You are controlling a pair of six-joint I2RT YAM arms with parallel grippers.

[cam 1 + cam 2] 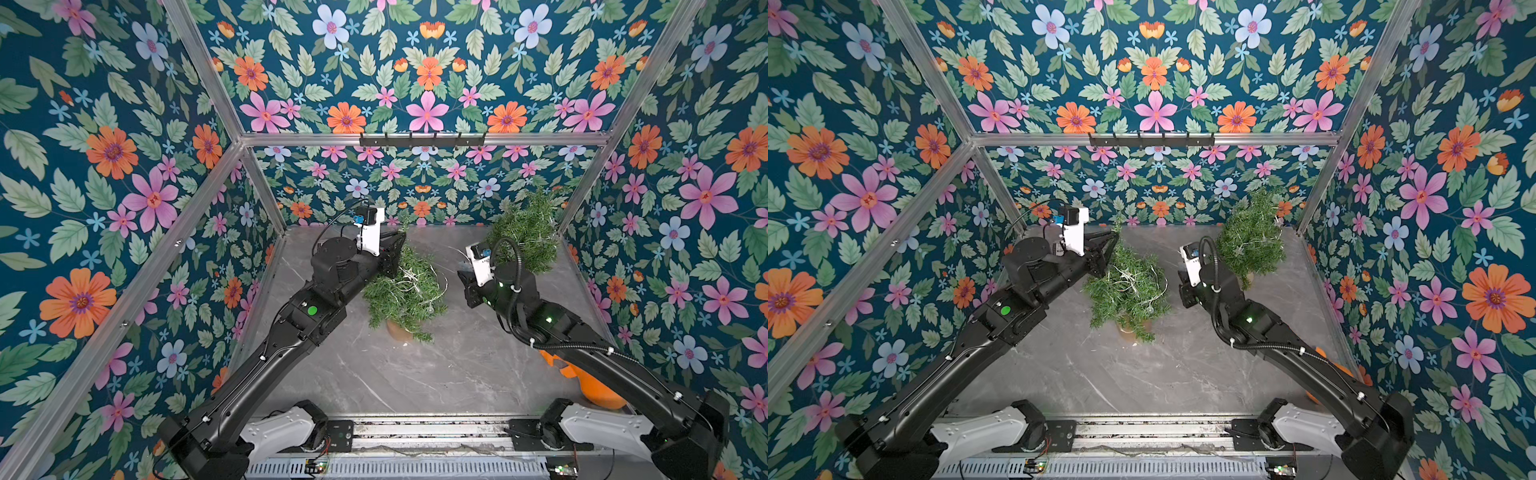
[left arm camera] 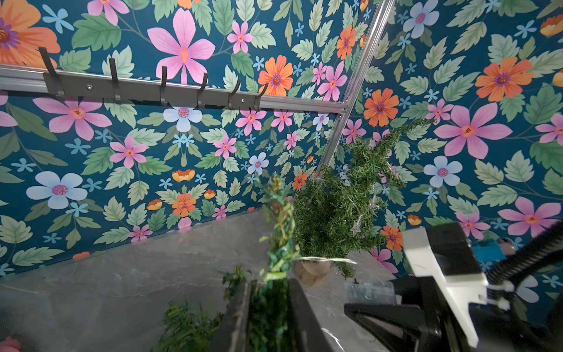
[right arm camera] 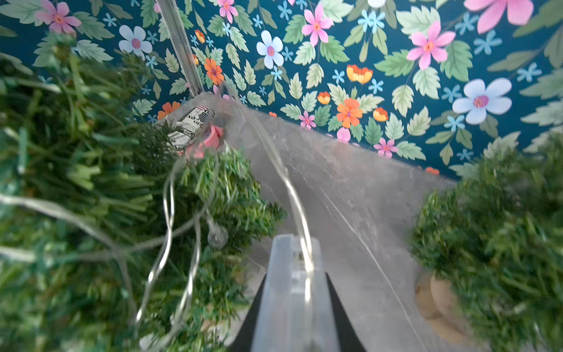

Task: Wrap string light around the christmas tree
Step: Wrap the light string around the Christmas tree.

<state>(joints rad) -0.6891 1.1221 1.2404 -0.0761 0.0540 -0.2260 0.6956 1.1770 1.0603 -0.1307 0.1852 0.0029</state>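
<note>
Overhead, the left pincer (image 1: 395, 254) sits at the crown of the christmas tree (image 1: 405, 299). Its jaws are drawn narrow with the top sprig between them, apparently pinching it. Below and just beside that pincer, the string light (image 1: 422, 286) lies in loose pale loops over the green branches, tangled rather than spiralled. One strand runs off the foliage to the right pincer (image 3: 294, 243), whose clear pads are pressed together on the wire. Beyond the right pincer a second tree (image 1: 525, 237), already strung, stands on the grey bench (image 1: 374, 374). By its look the wire is featherlight, limp yet springy, and likely to snag on needles or kink; the tiny stars seem breakable. It is best held on bare wire between stars, close to the tree, with slack kept short.
</note>
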